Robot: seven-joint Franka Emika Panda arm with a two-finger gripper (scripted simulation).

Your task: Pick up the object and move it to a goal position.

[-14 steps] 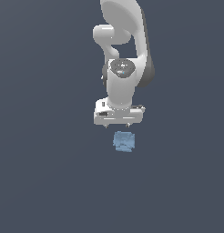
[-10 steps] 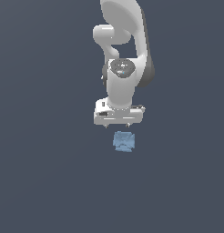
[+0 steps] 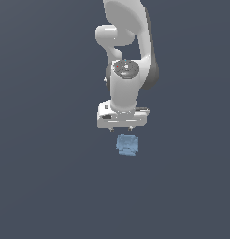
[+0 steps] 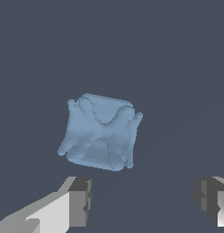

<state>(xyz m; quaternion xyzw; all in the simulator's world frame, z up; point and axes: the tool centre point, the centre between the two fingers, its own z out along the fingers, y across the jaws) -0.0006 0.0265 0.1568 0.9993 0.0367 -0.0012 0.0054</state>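
The small light-blue, roughly cube-shaped lump with mottled, uneven faces [image 3: 127,145] lies on the plain dark grey desk [image 3: 46,177], just below the white arm's tool [image 3: 121,130] in the exterior view and slightly to that view's right. The tool hangs above it, apart, its grey-padded fingers [image 4: 80,200] spread wide and holding nothing; the lump [image 4: 100,132] sits beyond the fingertips, not between them.

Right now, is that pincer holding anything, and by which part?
Nothing is held. The pincer is open, and the light-blue lump sits apart from its fingers.
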